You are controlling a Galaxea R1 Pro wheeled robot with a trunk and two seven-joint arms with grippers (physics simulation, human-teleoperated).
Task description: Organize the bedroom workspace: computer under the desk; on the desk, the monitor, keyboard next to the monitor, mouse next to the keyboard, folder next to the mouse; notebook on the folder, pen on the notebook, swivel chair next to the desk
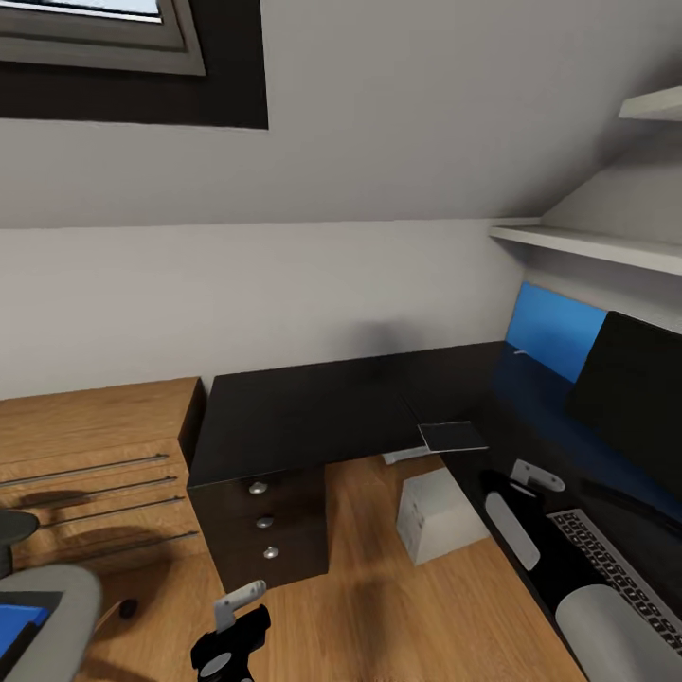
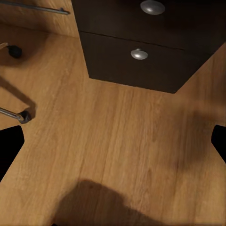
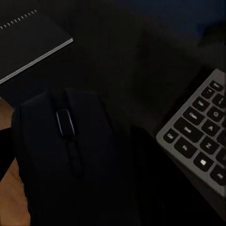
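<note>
On the desk (image 1: 313, 417) by the keyboard (image 3: 200, 136), my right wrist camera looks down on the mouse (image 3: 66, 160), apparently held or being set down; finger state indeterminate. Left gripper (image 1: 232, 630) hangs open. Next: fetch the folder (image 1: 17, 620).

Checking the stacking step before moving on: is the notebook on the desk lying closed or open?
Closed. The notebook lies flat on the desk, dark cover up with a pale edge showing; no open pages appear.
</note>
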